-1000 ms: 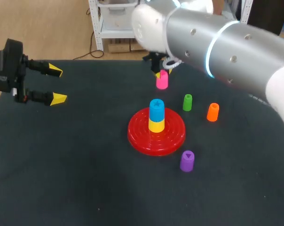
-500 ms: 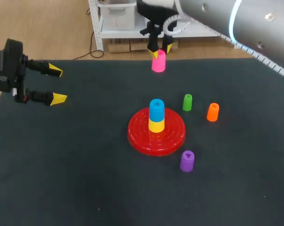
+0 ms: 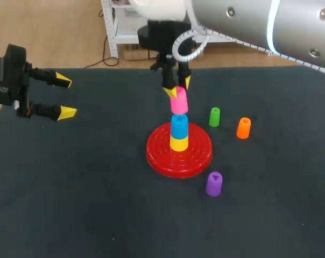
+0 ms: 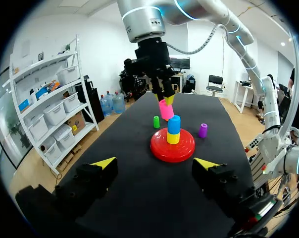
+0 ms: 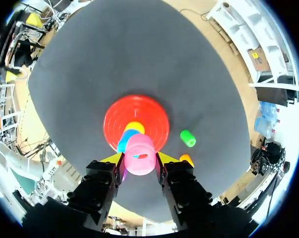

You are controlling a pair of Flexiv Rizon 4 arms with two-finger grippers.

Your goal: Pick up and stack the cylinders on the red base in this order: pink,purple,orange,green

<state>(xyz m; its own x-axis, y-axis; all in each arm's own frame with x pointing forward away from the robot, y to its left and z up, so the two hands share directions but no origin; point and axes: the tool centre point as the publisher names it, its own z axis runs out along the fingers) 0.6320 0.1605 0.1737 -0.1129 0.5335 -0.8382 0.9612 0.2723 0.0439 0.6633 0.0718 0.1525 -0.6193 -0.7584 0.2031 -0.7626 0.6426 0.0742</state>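
My right gripper (image 3: 176, 90) is shut on the pink cylinder (image 3: 179, 101) and holds it tilted just above the stack. That stack is a blue cylinder (image 3: 179, 125) on a yellow cylinder (image 3: 178, 143), standing on the red base (image 3: 197, 157). In the right wrist view the pink cylinder (image 5: 139, 154) sits between the fingers of my right gripper (image 5: 137, 158), over the red base (image 5: 139, 111). Green (image 3: 214, 116), orange (image 3: 243, 128) and purple (image 3: 214, 184) cylinders stand on the table right of the base. My left gripper (image 3: 64, 97) hangs open at the far left, holding nothing.
The dark table mat (image 3: 76, 199) spreads wide in front of and left of the base. My right arm's big silver links (image 3: 270, 24) cross over the table's back right.
My right gripper carried the pink cylinder from the back of the table forward and up, to just above the blue cylinder. The left arm stayed put.
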